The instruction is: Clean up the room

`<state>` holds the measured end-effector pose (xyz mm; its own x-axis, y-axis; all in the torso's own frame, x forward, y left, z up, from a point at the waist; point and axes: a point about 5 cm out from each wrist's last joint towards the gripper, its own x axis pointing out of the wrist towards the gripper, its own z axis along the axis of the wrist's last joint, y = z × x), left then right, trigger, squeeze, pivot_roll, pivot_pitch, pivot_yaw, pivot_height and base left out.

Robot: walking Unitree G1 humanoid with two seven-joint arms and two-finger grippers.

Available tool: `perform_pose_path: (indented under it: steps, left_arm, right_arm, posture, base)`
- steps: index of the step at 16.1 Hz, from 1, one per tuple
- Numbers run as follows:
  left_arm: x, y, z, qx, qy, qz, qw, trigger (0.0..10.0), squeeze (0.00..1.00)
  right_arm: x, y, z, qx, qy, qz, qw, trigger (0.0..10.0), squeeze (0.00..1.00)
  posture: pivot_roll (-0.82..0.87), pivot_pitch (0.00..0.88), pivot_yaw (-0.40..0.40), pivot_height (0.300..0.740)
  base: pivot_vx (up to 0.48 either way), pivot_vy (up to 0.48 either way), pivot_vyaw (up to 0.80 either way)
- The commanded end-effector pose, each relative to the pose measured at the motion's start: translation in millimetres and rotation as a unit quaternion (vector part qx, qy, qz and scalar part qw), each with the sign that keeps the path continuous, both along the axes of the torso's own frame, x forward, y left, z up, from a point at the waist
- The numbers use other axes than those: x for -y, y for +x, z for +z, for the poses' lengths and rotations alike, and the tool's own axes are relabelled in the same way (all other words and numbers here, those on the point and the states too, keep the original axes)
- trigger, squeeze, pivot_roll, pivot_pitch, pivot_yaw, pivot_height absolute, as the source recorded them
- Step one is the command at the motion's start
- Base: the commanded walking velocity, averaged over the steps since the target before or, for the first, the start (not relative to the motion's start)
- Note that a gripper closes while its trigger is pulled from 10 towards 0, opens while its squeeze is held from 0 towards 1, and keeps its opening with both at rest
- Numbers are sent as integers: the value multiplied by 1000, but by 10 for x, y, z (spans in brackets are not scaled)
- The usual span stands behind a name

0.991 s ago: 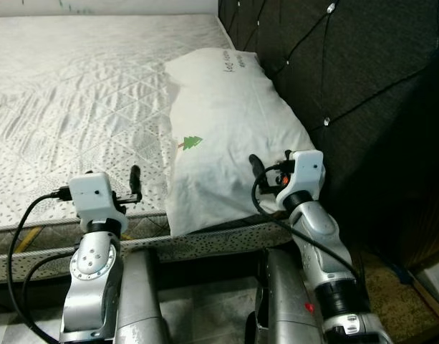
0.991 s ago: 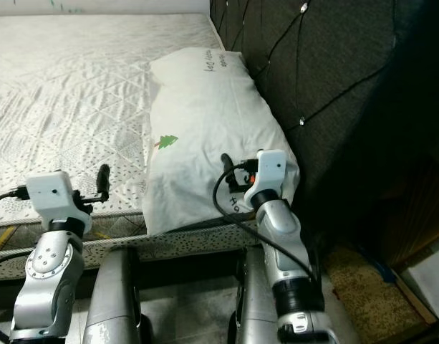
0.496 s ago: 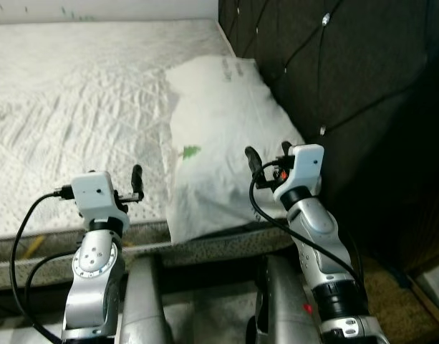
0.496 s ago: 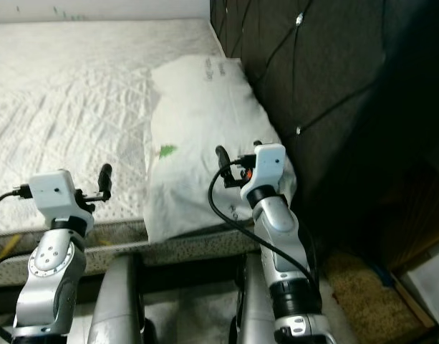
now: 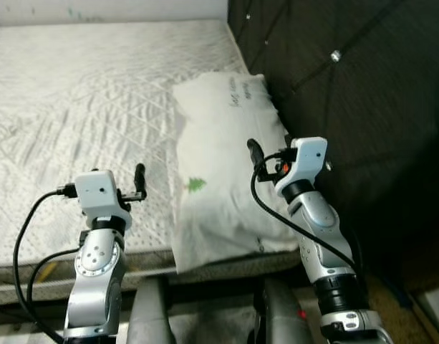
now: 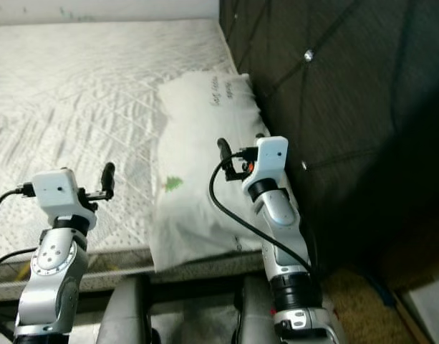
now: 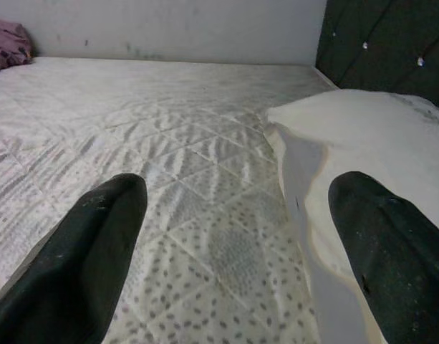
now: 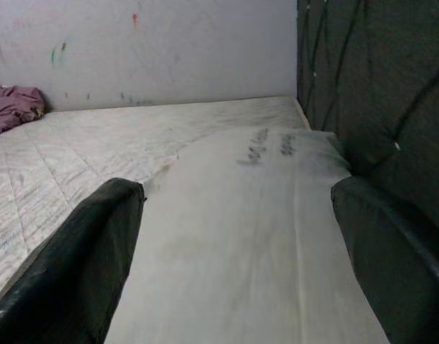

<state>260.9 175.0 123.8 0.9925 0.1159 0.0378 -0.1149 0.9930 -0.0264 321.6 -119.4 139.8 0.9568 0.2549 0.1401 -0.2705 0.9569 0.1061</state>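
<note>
A white pillow with a small green tree print and dark lettering lies on the quilted white mattress, lengthwise against the dark tufted headboard. Its near end hangs slightly over the bed's front edge. My right gripper hovers open just above the pillow's right side; in the right wrist view its fingers stand wide apart over the pillow. My left gripper is open above the mattress, just left of the pillow, with nothing between its fingers.
A crumpled purple cloth lies at the far corner of the mattress by the wall. The bed's front edge runs beneath my arms. The headboard closes off the right side, with brownish floor below it.
The whole view has shifted, so the bed and pillow sit lower in the picture. Both arms keep the same raised pose, and both grippers have stayed open.
</note>
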Motion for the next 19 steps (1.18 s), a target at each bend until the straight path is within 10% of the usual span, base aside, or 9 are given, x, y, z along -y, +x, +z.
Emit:
perform_pose_path:
  steps: [1, 19]
  left_arm:
    - [0, 16, -5, -2, 6, -3, 1000, 10000, 0]
    - [19, 70, -12, -9, -31, -15, 999, 10000, 0]
  right_arm:
    - [21, 20, 59, 9, 1, -7, 1000, 10000, 0]
    - [105, 27, -6, 2, -25, -31, 999, 10000, 0]
  posture:
    - [24, 6, -8, 703]
    - [19, 23, -8, 740]
  base:
    - [0, 0, 0]
    - [0, 146, 0]
